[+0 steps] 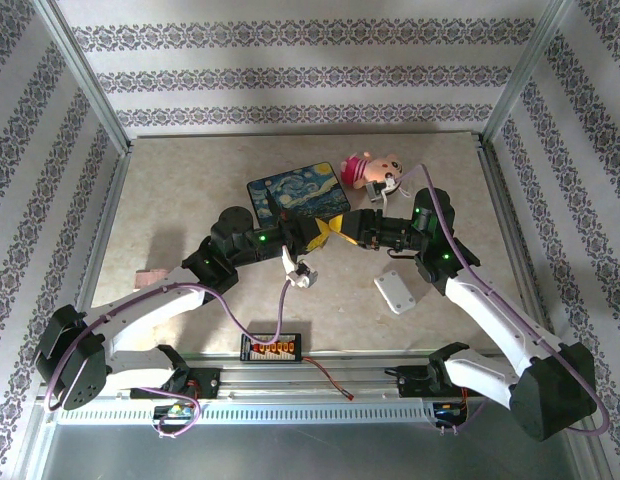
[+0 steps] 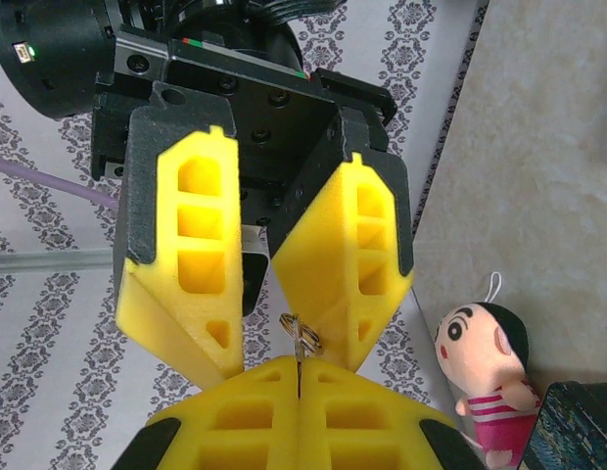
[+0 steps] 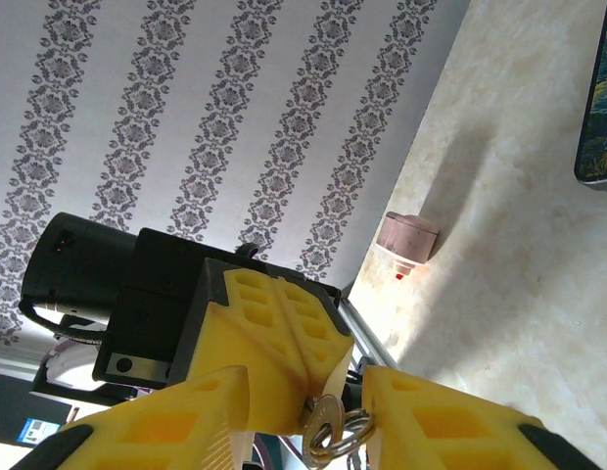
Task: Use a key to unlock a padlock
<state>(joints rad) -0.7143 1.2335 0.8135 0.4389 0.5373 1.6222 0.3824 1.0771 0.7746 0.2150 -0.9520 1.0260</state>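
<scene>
Left hand (image 2: 299,370) pinches the key (image 2: 302,338); right hand (image 2: 284,328) gapes around it.

Bright, even, diffuse light from above; faint soft shadows lie on the table (image 1: 170,200); focus crisp throughout

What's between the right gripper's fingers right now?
Between the fingers of the open right gripper sits the left gripper, shut on the small brass key; both wrist views show it.

Brass key (image 3: 327,415) in left gripper (image 1: 328,229). From it: blue rectangular mat (image 1: 293,193) at 11 o'clock, pink plush doll (image 1: 373,170) 1, white plastic block (image 1: 396,292) 4.
</scene>
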